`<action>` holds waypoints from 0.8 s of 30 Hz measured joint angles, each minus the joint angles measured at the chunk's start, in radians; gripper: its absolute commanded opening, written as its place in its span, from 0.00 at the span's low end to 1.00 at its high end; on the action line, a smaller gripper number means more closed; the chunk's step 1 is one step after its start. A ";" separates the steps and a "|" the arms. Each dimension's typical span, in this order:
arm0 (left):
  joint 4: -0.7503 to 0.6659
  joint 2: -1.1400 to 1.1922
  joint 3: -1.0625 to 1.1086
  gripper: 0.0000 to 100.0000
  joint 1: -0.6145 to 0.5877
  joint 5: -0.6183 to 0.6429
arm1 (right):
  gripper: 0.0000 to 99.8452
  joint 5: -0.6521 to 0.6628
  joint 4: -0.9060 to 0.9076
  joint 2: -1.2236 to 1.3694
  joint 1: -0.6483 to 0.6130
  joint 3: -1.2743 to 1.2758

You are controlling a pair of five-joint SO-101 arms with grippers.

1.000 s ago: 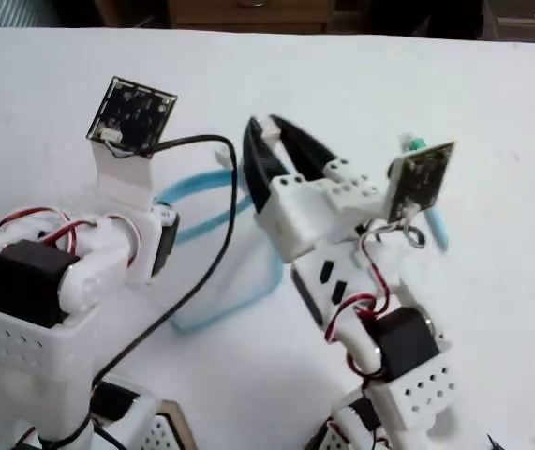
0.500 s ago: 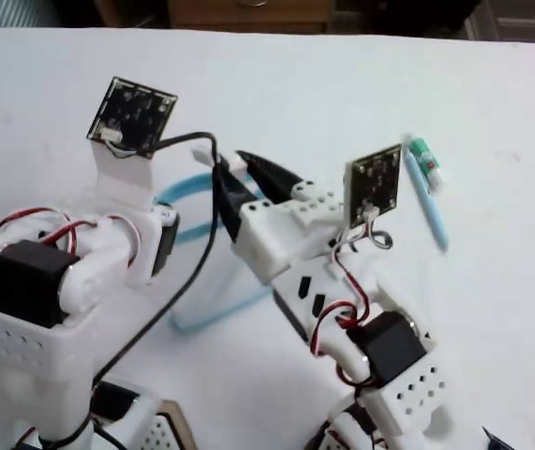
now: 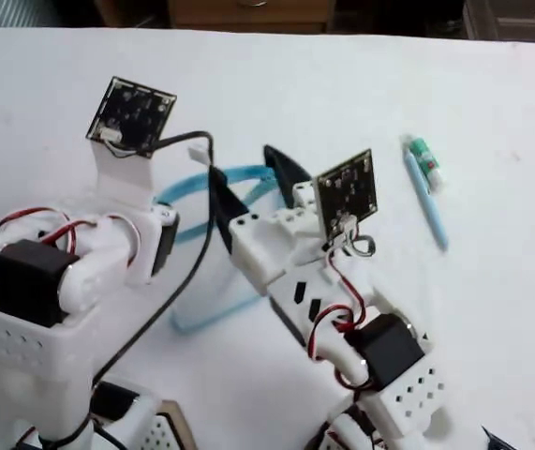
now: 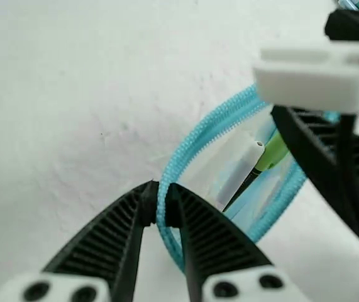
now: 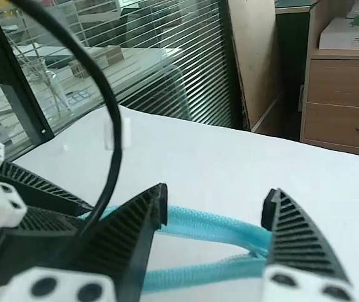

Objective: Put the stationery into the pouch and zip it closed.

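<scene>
The clear pouch [image 3: 206, 320] with blue zip trim lies at the table's middle between both arms. My left gripper [image 4: 160, 211] is shut on the pouch's blue edge [image 4: 195, 148]; a pen with a green section [image 4: 254, 160] lies inside the pouch. My right gripper [image 3: 242, 164] stands open over the far edge of the pouch, one finger on each side of the blue trim [image 5: 210, 225], with nothing held between the fingers [image 5: 138, 236]. A blue pen [image 3: 426, 202] and a green-capped stick [image 3: 424, 159] lie on the table to the right.
A black cable [image 3: 178, 291] runs from the left arm's camera board [image 3: 131, 112] across the pouch toward the table's front. The right arm's black finger [image 4: 330, 157] hangs close beside the left gripper. White table [image 3: 361, 84] stretches behind and to the right.
The right arm has swung left, away from the blue pen and stick, and its open gripper now sits over the pouch's edge. The left arm has kept still.
</scene>
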 measured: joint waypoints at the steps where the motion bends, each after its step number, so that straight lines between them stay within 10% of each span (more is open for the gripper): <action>1: 0.000 0.000 0.000 0.02 0.000 0.000 | 0.24 0.000 0.008 0.000 0.021 -0.002; 12: 0.000 0.000 0.000 0.02 0.000 0.000 | 0.24 0.175 0.242 0.324 0.580 -0.321; 24: 0.000 0.000 0.000 0.02 0.000 0.000 | 0.24 0.635 0.537 0.913 0.776 -0.718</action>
